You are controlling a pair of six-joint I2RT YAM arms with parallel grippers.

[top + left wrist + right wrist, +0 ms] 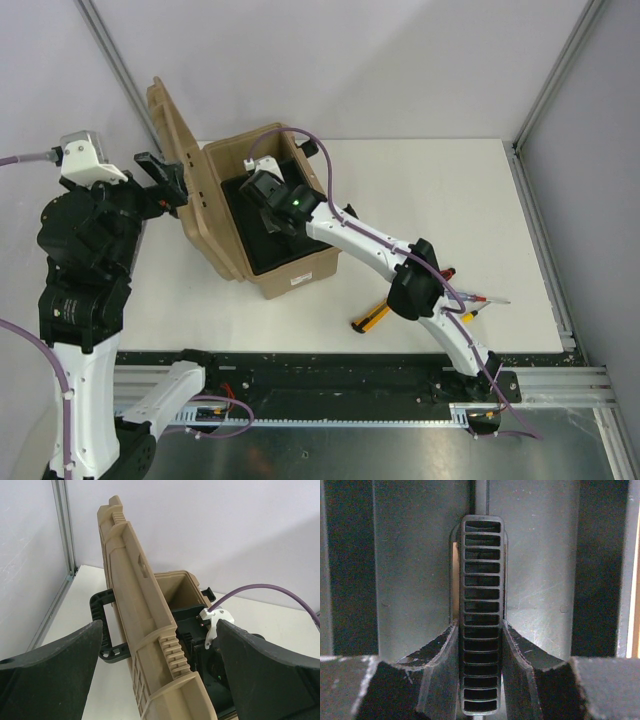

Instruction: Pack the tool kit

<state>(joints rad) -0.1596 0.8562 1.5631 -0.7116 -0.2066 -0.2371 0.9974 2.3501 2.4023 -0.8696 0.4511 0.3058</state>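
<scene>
1. My left gripper (159,630) stood at its widest and held nothing. In the left wrist view the raised lid (135,610) of the tool kit showed between the two fingers, which were clear of it.
2. My right gripper (480,630) was down inside the tool kit. Its jaws were narrowed and clamped on a black slotted bar (481,570), one finger pressed on each side. I could not tell what tool the bar belonged to.
3. The tool kit (300,265) sat on the left part of the table with its lid tilted back to the left. The black handle (100,625) was on the lid's outer side, and the interior was lined black.
4. A small label (300,279) was on the tan front wall. Its writing was too small to read.
5. The table (450,220) was white. A yellow-and-black utility knife (372,318) lay near the front edge. A red-handled tool (447,272) and a slim pointed tool (485,300) lay beside my right arm.
6. Pale walls and aluminium frame posts (555,70) enclosed the work cell.
</scene>
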